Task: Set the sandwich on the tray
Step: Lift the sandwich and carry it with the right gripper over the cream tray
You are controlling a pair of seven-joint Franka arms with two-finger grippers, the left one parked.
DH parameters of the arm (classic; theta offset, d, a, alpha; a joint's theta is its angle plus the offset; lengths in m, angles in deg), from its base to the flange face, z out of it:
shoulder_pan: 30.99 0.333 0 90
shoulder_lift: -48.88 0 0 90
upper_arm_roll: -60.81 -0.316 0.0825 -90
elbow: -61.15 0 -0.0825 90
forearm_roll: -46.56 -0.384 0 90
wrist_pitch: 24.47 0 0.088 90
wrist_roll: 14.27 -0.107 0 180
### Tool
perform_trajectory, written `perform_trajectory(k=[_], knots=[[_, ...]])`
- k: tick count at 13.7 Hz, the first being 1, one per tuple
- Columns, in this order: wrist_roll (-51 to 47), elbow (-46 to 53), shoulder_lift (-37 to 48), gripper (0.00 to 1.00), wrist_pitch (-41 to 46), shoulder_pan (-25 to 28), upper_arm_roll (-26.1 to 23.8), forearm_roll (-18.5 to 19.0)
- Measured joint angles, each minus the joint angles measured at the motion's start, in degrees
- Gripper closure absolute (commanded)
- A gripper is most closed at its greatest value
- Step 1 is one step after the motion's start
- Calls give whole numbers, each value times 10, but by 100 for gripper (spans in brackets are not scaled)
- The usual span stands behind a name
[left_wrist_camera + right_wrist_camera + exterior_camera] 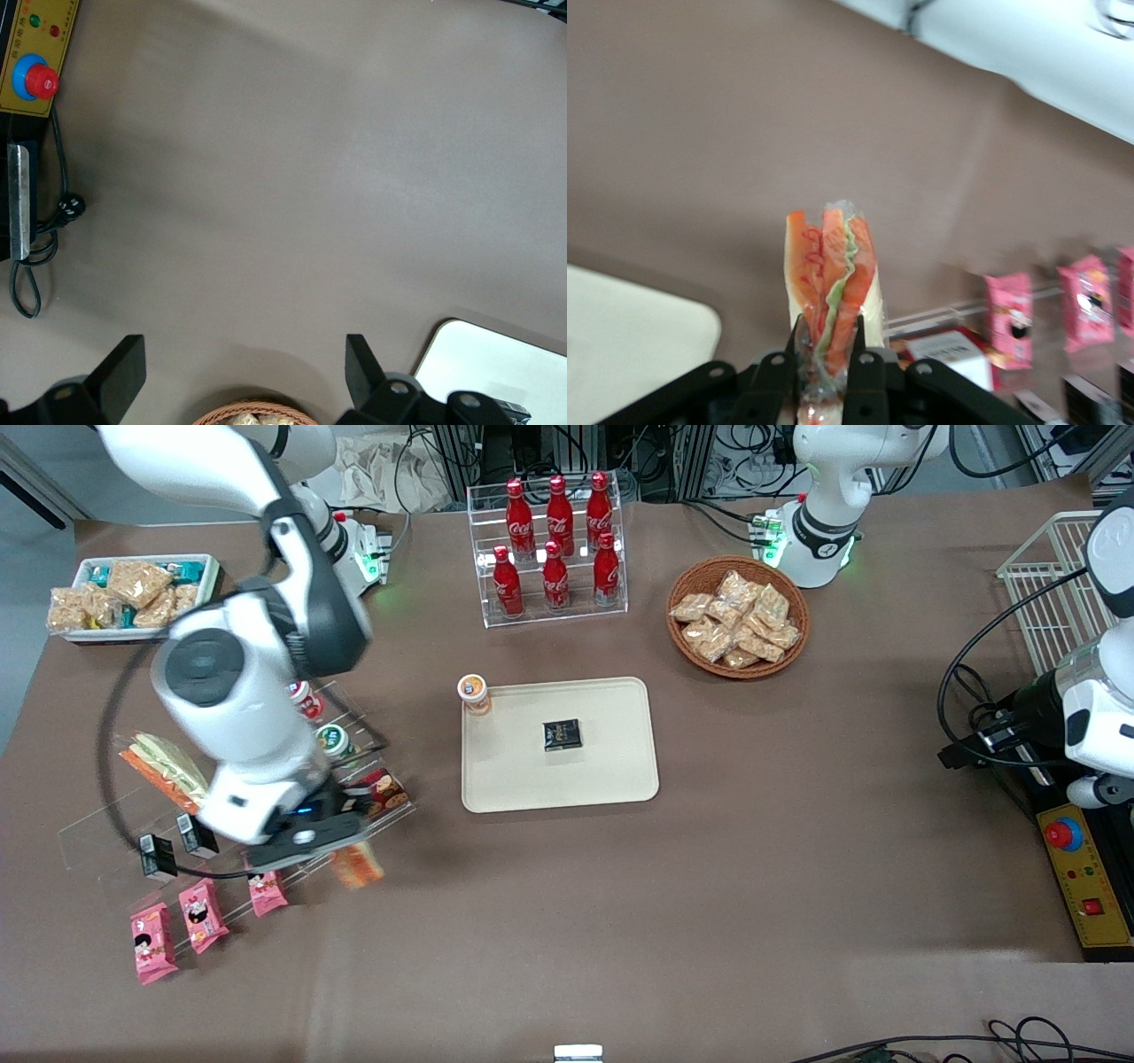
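My right gripper is shut on the sandwich, a clear-wrapped wedge of white bread with red-orange and green filling. It holds the wedge above the table next to the acrylic rack. In the right wrist view the sandwich stands up between the black fingers. The cream tray lies flat in the middle of the table, apart from the gripper and toward the parked arm's end from it. A corner of the tray shows in the right wrist view and in the left wrist view.
A black packet lies on the tray, and an orange-lidded cup stands at its corner. The acrylic rack holds a yellow-green wedge, cups and pink packets. A cola bottle rack, a snack basket and a white snack bin stand farther from the camera.
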Motion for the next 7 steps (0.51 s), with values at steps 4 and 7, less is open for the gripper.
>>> perform_trajectory(k=[4,7], knots=[[50,-4,-51,100,-36,82,0,1],[90,-4,-93,100,-77,128,-3,1]])
